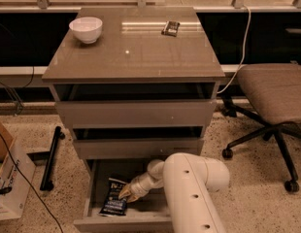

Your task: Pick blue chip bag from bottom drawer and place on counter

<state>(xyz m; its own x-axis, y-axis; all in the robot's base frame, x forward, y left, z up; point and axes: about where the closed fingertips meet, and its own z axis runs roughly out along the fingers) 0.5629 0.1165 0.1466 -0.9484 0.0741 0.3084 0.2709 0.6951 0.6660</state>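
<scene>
The blue chip bag (pixel 114 198), navy with white lettering, lies in the left part of the open bottom drawer (pixel 122 223). My white arm reaches down into the drawer from the right, and my gripper (pixel 126 193) is at the bag's right edge, touching it. The counter (pixel 136 50) is the glossy grey-brown top of the cabinet, above the two shallower drawers.
A white bowl (pixel 86 29) stands at the counter's back left and a small dark flat packet (pixel 171 28) at its back right. An office chair (pixel 272 101) stands to the right. A cardboard box (pixel 7 178) and a black bar (pixel 50 159) are on the floor at left.
</scene>
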